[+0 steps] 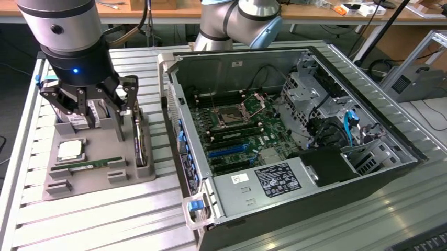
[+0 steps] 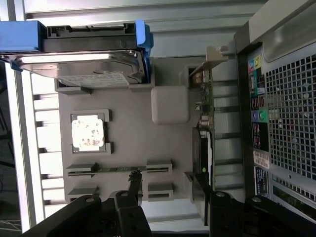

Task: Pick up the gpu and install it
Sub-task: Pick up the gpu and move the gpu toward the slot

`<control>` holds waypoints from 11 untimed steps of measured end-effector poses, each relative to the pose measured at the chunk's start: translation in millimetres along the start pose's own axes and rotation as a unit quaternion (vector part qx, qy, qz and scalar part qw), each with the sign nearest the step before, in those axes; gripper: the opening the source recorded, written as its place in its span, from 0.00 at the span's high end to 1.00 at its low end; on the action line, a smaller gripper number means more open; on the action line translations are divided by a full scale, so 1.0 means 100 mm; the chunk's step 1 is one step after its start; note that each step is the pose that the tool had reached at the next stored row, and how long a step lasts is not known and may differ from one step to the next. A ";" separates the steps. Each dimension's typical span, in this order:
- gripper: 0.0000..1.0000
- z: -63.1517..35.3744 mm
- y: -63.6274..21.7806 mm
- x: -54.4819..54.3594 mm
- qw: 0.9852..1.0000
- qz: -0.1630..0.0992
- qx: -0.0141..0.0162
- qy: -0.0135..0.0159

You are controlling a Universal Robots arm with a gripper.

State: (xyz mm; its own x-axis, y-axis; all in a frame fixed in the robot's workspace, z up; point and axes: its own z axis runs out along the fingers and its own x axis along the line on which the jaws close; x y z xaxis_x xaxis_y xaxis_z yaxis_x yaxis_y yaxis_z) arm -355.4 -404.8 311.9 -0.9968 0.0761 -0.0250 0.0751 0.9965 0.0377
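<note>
The gpu (image 1: pixel 142 142) is a thin dark card standing on edge in a slot along the side of the grey parts tray (image 1: pixel 98 180) that faces the computer. In the wrist view the gpu (image 2: pixel 203 126) runs lengthwise, with its silver bracket (image 2: pixel 216 52) at the far end. My gripper (image 1: pixel 89 107) hangs open over the tray, nearer the memory stick than the hard drive and a little to the exterior view's left of the card. In the wrist view the gripper (image 2: pixel 167 197) holds nothing, and one finger (image 2: pixel 201 190) is close beside the card's near end.
The tray also holds a silver hard drive (image 2: pixel 94 66) in a blue caddy, a square processor (image 2: pixel 87 132) and a narrow memory stick (image 2: pixel 118 169). The open computer case (image 1: pixel 307 51) lies just to the exterior view's right, with its motherboard (image 1: pixel 241 133) exposed. Everything rests on a slatted metal table (image 1: pixel 104 225).
</note>
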 end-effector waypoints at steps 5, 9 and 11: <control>0.46 0.022 -0.003 0.00 1.000 0.000 0.001 0.000; 0.46 0.040 -0.004 0.00 1.000 0.000 0.002 0.000; 0.46 0.047 -0.005 0.00 1.000 0.000 0.002 0.000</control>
State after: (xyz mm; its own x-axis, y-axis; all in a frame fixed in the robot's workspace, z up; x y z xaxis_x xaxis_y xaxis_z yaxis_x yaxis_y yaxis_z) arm -355.3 -405.1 307.2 -0.9968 0.0760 -0.0253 0.0751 0.9966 0.0329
